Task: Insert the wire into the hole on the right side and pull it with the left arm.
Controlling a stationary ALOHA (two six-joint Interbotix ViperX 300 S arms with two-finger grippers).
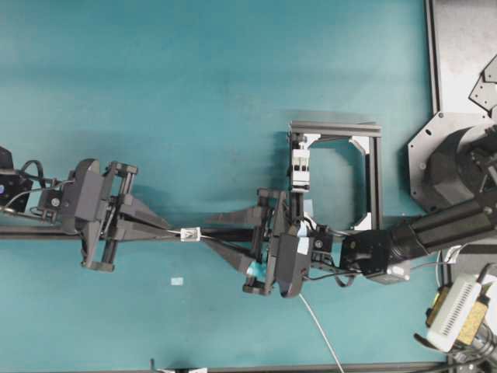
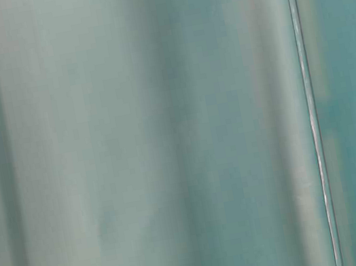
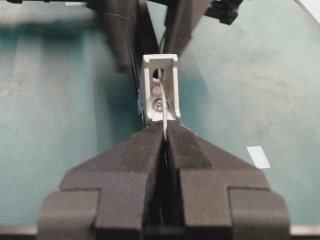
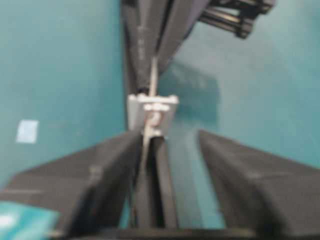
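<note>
The hole is in a small silver-white fitting (image 1: 190, 233) on a black rail, between my two grippers. In the left wrist view the thin pale wire (image 3: 163, 112) comes out of the fitting (image 3: 159, 90) and runs down into my left gripper (image 3: 165, 136), which is shut on it close to the fitting. From overhead, the left arm's gripper (image 1: 177, 231) stops just short of the fitting's left side. My right gripper (image 1: 210, 233) stands open on the fitting's right side. In the blurred right wrist view the wire (image 4: 146, 145) runs along the inner side of the left finger (image 4: 100, 170) of that gripper (image 4: 167, 137) to the fitting (image 4: 152, 111).
A black frame (image 1: 374, 175) holding a white block with black bands (image 1: 300, 167) stands behind the right gripper. A beige box (image 1: 458, 315) sits at the front right. A thin pale line (image 1: 320, 330) trails from under the right gripper toward the front edge. A tape patch (image 1: 177, 281) lies nearby.
</note>
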